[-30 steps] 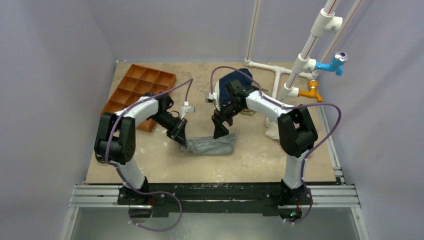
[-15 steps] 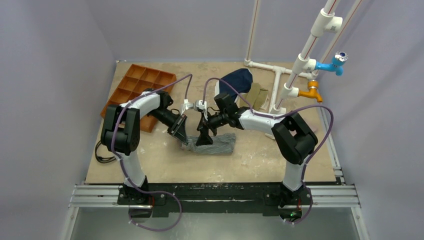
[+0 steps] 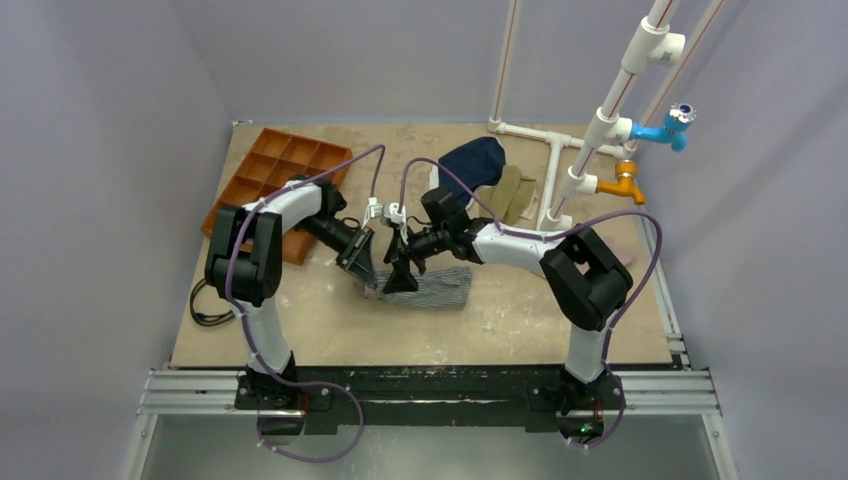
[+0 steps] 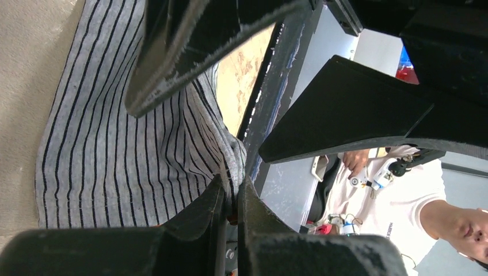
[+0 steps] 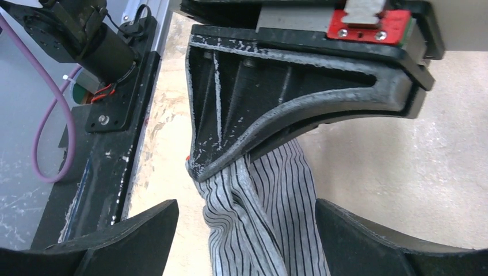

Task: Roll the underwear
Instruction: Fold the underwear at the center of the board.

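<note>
Underwear (image 3: 440,290), soft grey-and-white striped cloth, looks limp and light; the left gripper (image 3: 367,278) pinches its left edge. The right gripper (image 3: 400,284) gapes astride the raised fold, a sensible hold.

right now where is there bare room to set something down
Bare table runs along the near edge, in front of the underwear. Another bare patch lies between the orange tray and the navy garment. Crowded: left gripper and right gripper meet at the underwear's left end; white pipes fill the far right.
</note>
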